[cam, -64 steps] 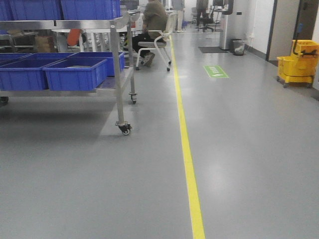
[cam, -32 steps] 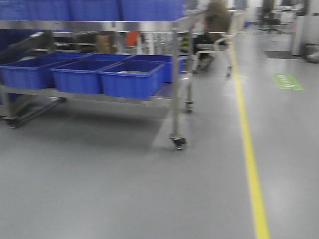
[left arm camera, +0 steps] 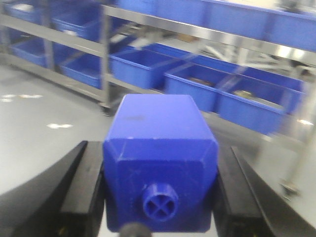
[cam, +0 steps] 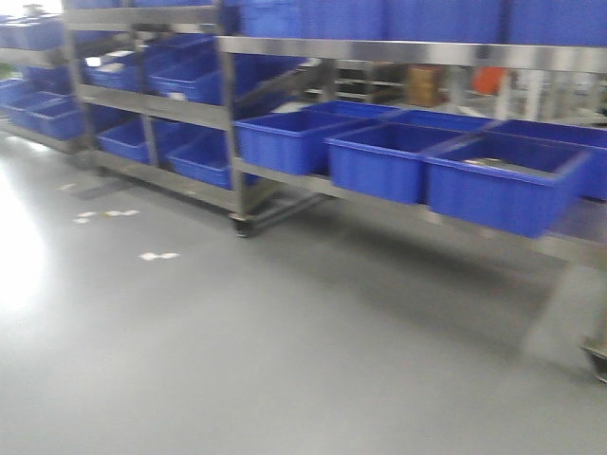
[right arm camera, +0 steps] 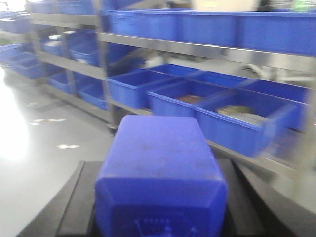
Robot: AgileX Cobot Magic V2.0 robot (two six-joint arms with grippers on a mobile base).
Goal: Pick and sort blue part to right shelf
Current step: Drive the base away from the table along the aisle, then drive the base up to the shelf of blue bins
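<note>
My left gripper (left arm camera: 160, 197) is shut on a blue part (left arm camera: 158, 148), a blocky blue plastic piece with a round cross-marked stub facing the camera; black fingers (left arm camera: 81, 187) press both its sides. My right gripper (right arm camera: 160, 202) is shut on a second blue part (right arm camera: 160, 168) of the same shape. A steel-framed shelf (cam: 379, 52) with deep blue bins (cam: 379, 156) in tiers stands ahead across the grey floor. It also shows in the left wrist view (left arm camera: 197, 34) and the right wrist view (right arm camera: 197, 49). Neither gripper shows in the front view.
A second rack of blue bins (cam: 142, 85) stands further left. The shelf's castor (cam: 244, 227) rests on the floor. White marks (cam: 156, 256) lie on the grey floor. Some bins hold metal parts (right arm camera: 242, 111). Bright glare covers the floor at the left (cam: 19, 256).
The front view has swung left: the yellow floor line, seated person and mop bucket have left the view, and the shelves with blue bins now fill it.
</note>
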